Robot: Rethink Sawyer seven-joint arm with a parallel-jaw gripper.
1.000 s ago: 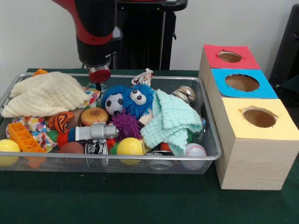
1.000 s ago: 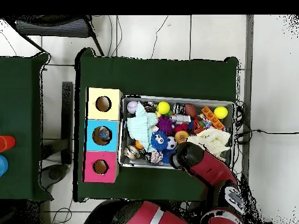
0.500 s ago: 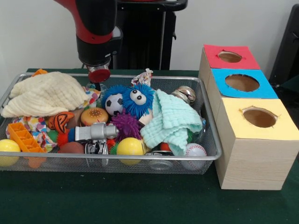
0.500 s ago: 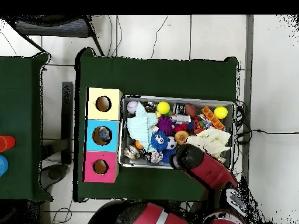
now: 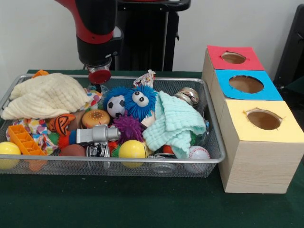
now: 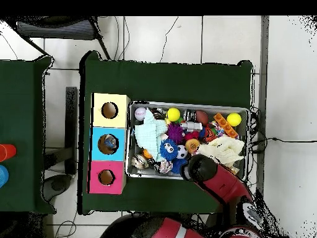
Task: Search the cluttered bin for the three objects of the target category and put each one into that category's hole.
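Red-capped pincer (image 5: 100, 76) hovers over wire bin's (image 5: 142, 164) far rim beside cream cloth (image 5: 47, 95), probably searching; finger opening cannot be told.

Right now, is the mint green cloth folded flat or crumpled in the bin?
Crumpled. The mint cloth lies bunched and draped over other toys at the bin's box-side end.

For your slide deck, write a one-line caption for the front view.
Sawyer arm hovers above a toy-filled wire bin beside red, blue and yellow sorting boxes.
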